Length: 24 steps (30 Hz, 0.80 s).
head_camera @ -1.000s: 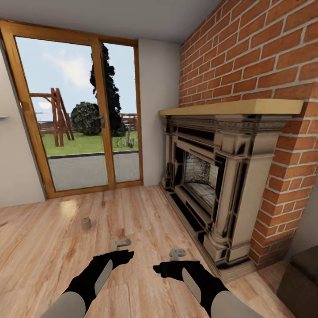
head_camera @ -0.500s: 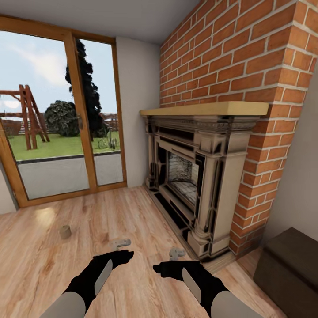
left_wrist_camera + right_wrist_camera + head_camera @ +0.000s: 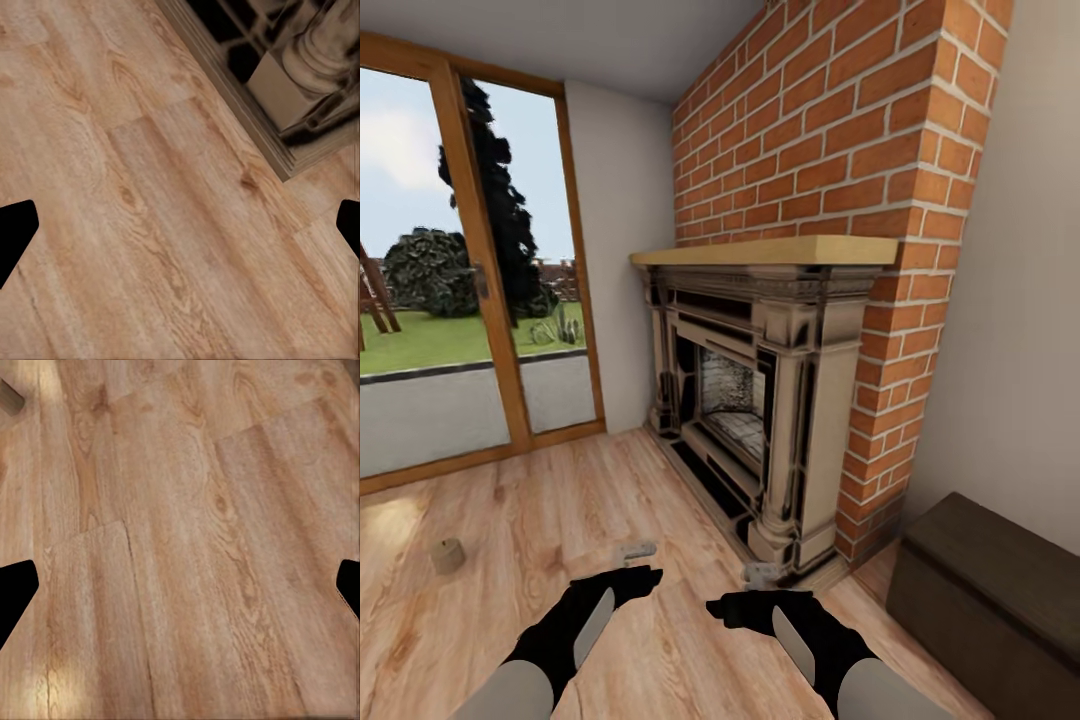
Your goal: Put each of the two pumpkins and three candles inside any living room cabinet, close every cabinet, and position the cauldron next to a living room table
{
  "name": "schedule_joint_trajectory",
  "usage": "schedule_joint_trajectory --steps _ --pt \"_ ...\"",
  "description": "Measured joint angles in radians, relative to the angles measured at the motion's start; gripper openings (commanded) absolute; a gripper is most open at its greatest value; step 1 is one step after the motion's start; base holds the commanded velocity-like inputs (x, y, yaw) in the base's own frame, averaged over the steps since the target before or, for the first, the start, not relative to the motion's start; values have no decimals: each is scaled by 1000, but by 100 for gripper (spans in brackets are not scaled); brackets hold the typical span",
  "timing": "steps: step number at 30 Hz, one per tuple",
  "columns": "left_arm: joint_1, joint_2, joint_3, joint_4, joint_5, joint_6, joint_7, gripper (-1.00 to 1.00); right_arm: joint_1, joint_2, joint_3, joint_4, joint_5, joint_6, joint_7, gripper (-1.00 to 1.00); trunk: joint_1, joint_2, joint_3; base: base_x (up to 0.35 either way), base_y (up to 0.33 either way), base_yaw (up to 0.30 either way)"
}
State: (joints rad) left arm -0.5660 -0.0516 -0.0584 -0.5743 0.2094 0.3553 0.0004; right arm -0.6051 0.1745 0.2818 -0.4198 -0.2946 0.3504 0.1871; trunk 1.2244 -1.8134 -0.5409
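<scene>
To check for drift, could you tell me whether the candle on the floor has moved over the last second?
No. The candle slid left in the head view together with the fireplace; the camera turned right.

Both arms are tucked in low, forearms angling up toward 12 o'clock, black wrists leaning slightly inward. Left gripper (image 3: 632, 552) and right gripper (image 3: 762, 573) sit level with each other, a gap between them, fingers spread wide in both wrist views, nothing held.
</scene>
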Motion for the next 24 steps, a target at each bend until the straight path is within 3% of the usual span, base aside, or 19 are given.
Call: schedule_joint_trajectory --steps 24 --pt "0 -1 -6 1 -2 0 0 100 0 0 0 0 0 -1 -1 100 0 0 18 0 0 -283"
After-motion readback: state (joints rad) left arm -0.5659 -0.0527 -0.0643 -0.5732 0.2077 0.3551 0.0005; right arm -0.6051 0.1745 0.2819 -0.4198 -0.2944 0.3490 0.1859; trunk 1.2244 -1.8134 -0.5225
